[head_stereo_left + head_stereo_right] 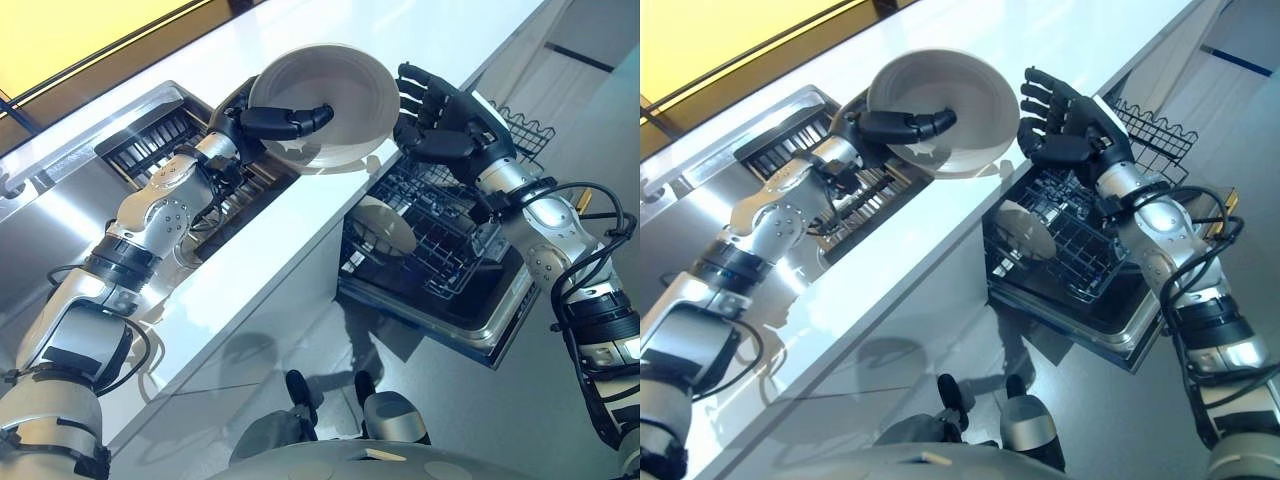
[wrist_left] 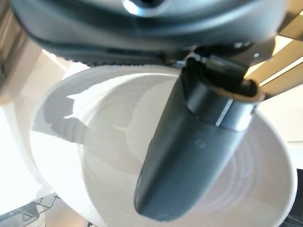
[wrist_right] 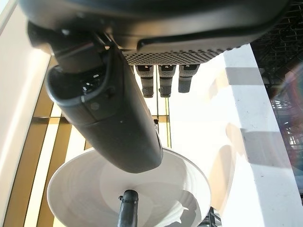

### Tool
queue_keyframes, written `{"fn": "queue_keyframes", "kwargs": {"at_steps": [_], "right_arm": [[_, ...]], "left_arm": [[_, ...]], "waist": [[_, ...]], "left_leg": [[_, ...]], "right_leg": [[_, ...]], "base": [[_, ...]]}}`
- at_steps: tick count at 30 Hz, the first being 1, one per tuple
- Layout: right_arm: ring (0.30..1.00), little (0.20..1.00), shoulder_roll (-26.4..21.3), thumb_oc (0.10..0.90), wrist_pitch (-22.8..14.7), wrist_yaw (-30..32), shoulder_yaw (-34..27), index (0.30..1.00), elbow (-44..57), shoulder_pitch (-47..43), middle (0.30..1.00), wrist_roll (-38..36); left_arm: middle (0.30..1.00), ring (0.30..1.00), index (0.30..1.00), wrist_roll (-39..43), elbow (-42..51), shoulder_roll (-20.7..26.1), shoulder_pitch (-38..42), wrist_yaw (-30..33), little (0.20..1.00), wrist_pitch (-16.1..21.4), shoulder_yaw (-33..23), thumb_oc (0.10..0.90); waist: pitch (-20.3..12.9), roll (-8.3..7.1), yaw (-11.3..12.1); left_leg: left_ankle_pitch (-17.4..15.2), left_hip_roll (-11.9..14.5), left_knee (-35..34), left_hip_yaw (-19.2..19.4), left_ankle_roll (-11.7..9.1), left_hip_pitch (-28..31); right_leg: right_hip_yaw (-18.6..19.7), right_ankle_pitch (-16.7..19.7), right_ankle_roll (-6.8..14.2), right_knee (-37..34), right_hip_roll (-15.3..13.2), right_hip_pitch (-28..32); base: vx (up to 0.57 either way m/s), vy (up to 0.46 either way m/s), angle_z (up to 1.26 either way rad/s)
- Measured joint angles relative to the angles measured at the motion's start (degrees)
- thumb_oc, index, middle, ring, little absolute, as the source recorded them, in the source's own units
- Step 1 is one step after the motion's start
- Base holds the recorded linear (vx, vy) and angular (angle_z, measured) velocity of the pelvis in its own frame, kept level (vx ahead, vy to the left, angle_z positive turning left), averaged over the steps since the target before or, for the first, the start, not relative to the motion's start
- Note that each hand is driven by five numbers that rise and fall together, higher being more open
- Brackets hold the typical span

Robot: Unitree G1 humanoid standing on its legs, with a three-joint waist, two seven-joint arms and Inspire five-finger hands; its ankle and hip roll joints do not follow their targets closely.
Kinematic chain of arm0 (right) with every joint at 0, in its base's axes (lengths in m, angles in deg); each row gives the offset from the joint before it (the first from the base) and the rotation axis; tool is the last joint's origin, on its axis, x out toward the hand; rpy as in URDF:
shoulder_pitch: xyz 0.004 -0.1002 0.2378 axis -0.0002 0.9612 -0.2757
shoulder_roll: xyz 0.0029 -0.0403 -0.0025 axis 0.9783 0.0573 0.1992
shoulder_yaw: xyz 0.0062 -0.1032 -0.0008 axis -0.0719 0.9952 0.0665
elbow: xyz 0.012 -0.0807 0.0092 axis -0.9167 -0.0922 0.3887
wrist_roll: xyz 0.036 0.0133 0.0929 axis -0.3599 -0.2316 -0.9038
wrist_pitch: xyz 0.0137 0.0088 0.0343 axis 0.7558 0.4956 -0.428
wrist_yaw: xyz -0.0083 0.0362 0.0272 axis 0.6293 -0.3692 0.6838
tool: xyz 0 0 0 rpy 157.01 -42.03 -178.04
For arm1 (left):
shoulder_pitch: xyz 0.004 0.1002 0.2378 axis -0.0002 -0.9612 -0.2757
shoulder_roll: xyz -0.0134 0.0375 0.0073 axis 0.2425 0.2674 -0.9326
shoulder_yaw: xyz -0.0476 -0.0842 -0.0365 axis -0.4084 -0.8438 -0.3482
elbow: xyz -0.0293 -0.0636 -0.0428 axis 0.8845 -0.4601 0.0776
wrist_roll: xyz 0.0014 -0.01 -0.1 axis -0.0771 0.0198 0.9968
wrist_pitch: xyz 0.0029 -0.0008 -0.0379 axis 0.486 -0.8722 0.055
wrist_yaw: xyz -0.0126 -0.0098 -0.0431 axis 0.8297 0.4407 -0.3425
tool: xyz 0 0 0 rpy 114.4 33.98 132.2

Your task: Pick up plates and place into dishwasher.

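Observation:
A white deep plate (image 1: pixel 335 100) is held up above the white counter edge by my left hand (image 1: pixel 262 122), whose thumb lies across the inside of the plate (image 2: pixel 180 156) while the fingers sit behind it. My right hand (image 1: pixel 440 115) is open just right of the plate's rim, apart from it, over the dishwasher's pulled-out wire rack (image 1: pixel 440 240). In the right wrist view the plate (image 3: pixel 156 189) shows past the open right hand (image 3: pixel 118 118). One white plate (image 1: pixel 385 228) stands upright in the rack's left part.
The white counter (image 1: pixel 250 290) runs diagonally between my arms. A steel sink with a dark drying rack (image 1: pixel 150 150) lies behind my left forearm. The open dishwasher door (image 1: pixel 480 330) juts out below the rack. Grey floor lies to the right.

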Motion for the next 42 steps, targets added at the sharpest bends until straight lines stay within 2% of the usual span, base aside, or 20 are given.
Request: {"fn": "queue_keyframes", "kwargs": {"at_steps": [7, 12, 18, 33, 42], "right_arm": [[0.9, 0.9, -0.2, 0.8, 0.0, 0.0, 0.0, 0.9, -0.2, 0.0, 0.9, 0.6], [0.9, 0.9, -1.1, 0.8, 0.0, -1.7, -0.1, 0.9, -0.6, 0.0, 0.9, 1.6], [0.9, 0.9, -2.9, 0.8, 0.0, -3.5, -0.2, 0.9, -1.3, 0.0, 0.9, 2.9], [0.9, 0.9, -4.3, 0.8, 0.0, -5.5, -1.2, 0.9, -2.5, 1.4, 0.9, 2.8], [0.9, 0.9, -4.2, 0.8, 0.0, -6.6, -1.2, 0.9, -2.4, 1.3, 0.9, 1.4]], "left_arm": [[0.3, 0.3, 0.3, -1.6, -1.2, 0.7, 1.6, -1.2, 0.2, 0.0, 0.0, 0.1], [0.3, 0.3, 0.3, -2.1, -5.3, 3.2, 4.1, -5.1, 0.2, -0.2, 0.1, 0.1], [0.3, 0.3, 0.3, -2.1, -7.5, 5.8, 5.8, -6.7, 0.2, -0.2, 0.1, 0.1], [0.3, 0.3, 0.3, -2.0, -7.4, 5.8, 5.9, -8.0, 0.2, -0.2, 0.1, 0.1], [0.3, 0.3, 0.3, -1.6, -7.4, 2.5, 5.9, -8.7, 0.2, -0.2, 0.2, 0.1]], "waist": [[0.0, 0.0, 0.2], [0.0, 0.0, -0.2], [0.0, 0.0, -1.1], [0.0, 0.01, -2.6], [0.0, 0.02, -2.7]], "left_leg": [[0.0, 0.0, 0.0, 0.1, -0.1, 0.0], [-0.1, 0.0, 0.0, 0.5, -0.2, 0.0], [-0.1, 0.0, 0.0, 0.8, -0.2, 0.0], [-0.4, 0.0, 0.0, 1.2, -0.4, 0.0], [-0.4, 0.1, 0.0, 1.4, -0.4, 0.0]], "right_leg": [[0.0, 0.0, 0.0, 0.0, -0.1, -0.1], [0.1, 0.0, 0.0, 0.0, -0.1, -0.2], [0.1, 0.0, 0.0, 0.0, -0.1, -0.3], [0.4, 0.0, 0.0, 0.0, -0.1, -0.6], [0.6, 0.0, 0.0, 0.0, -0.1, -0.6]], "base": [[0.0, 0.0, 0.0], [0.01, 0.014, -0.03], [0.0, 0.005, 0.0], [0.0, 0.0, 0.0], [0.0, 0.002, -0.01]]}}
